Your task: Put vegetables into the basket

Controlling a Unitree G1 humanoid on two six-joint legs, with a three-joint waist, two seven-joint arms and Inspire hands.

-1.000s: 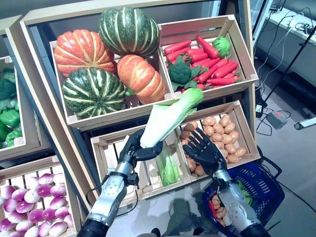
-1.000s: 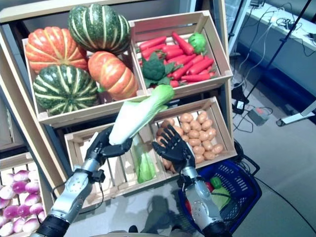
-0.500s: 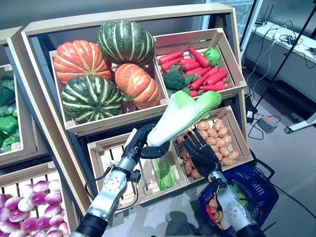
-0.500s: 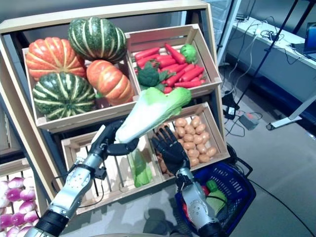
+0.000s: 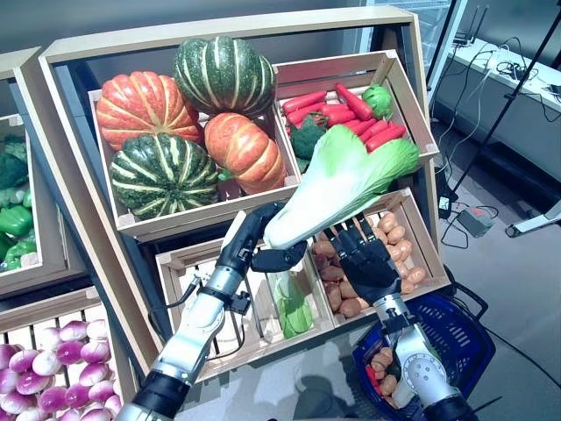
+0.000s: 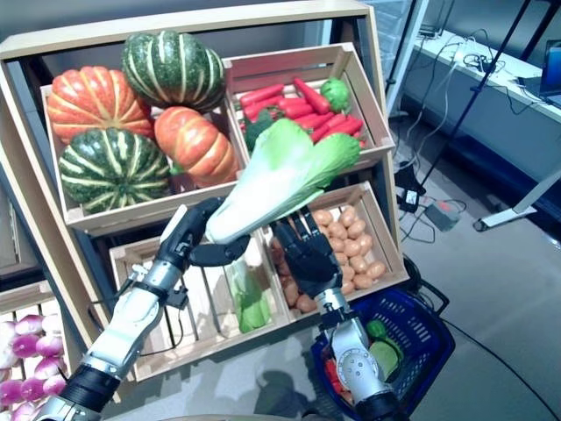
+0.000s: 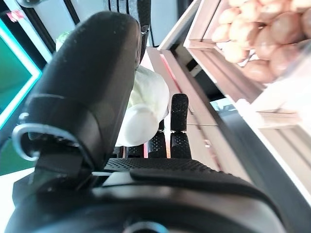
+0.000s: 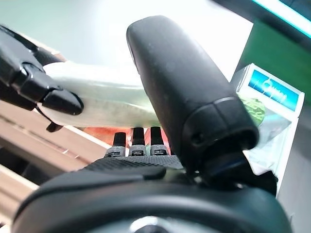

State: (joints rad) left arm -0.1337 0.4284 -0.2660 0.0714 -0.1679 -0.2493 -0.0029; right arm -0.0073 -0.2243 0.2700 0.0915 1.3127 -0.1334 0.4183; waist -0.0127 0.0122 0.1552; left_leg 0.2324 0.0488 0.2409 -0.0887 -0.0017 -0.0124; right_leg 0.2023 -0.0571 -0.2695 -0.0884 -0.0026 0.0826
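A long pale-green napa cabbage (image 5: pixel 337 189) hangs in the air in front of the shelf, stalk end down. My left hand (image 5: pixel 254 241) is shut on the stalk end; the left wrist view shows the cabbage (image 7: pixel 141 111) pinched between thumb and fingers. My right hand (image 5: pixel 368 263) is open with straight fingers raised against the cabbage's underside, and its wrist view shows the cabbage (image 8: pixel 102 99) just past them. The blue basket (image 5: pixel 456 338) sits on the floor at lower right, below the right arm, with some vegetables in it.
The wooden shelf holds crates of pumpkins (image 5: pixel 175 114), red carrots with broccoli (image 5: pixel 351 110) and potatoes (image 5: pixel 394 254). Another cabbage (image 5: pixel 294 303) lies in the slatted crate below. Purple onions (image 5: pixel 53 368) and green peppers (image 5: pixel 13 219) are at the left.
My left hand has carried the cabbage up and to the right, over the potato crate. The right hand has risen to meet its underside. The camera shifted early on.
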